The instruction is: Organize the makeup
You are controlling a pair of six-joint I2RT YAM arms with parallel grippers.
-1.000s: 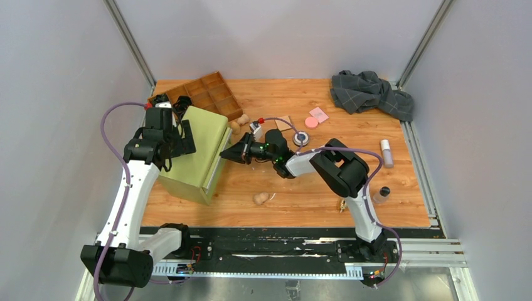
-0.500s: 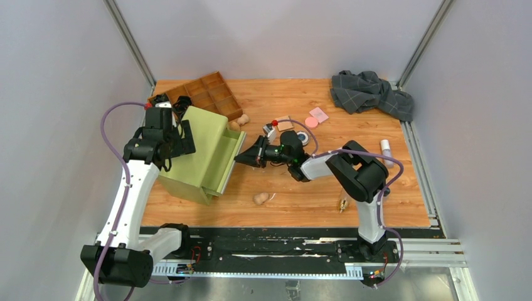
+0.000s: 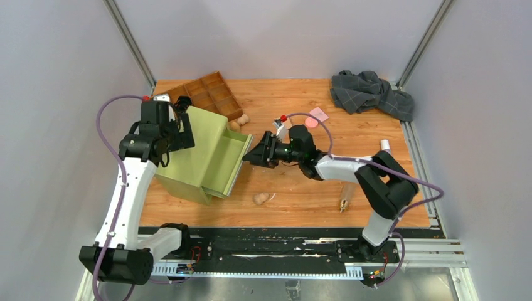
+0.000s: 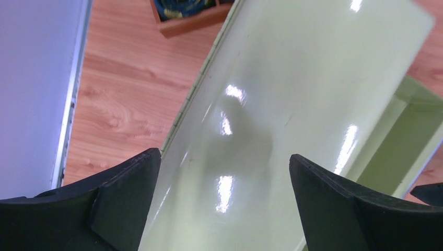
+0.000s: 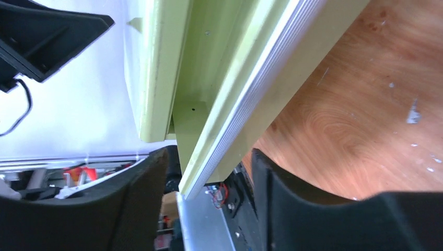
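A green box (image 3: pixel 188 164) stands at the left with its drawer (image 3: pixel 229 162) pulled out to the right. My right gripper (image 3: pixel 252 153) is open, its jaws straddling the drawer's front edge (image 5: pixel 245 89) without touching it; in the wrist view the right gripper (image 5: pixel 209 157) shows gaps on both sides. My left gripper (image 3: pixel 180 128) is lifting open off the box's glossy top (image 4: pixel 292 78), the left gripper (image 4: pixel 223 159) holding nothing. Of the makeup, a pink disc (image 3: pixel 312 122), a pink square pad (image 3: pixel 319 113), a beige sponge (image 3: pixel 261 198) and a white-pink tube (image 3: pixel 384 146) lie on the table.
A wooden divided tray (image 3: pixel 210 93) sits behind the box at the back left. Two small beige pieces (image 3: pixel 240 121) lie beside it. A grey checked cloth (image 3: pixel 370 91) is bunched at the back right. A small item (image 3: pixel 343 204) lies near the front edge.
The drawer has slid out to the right with my right gripper, which drew back along the table and has now opened off the drawer front. The left gripper has begun to rise off the box.
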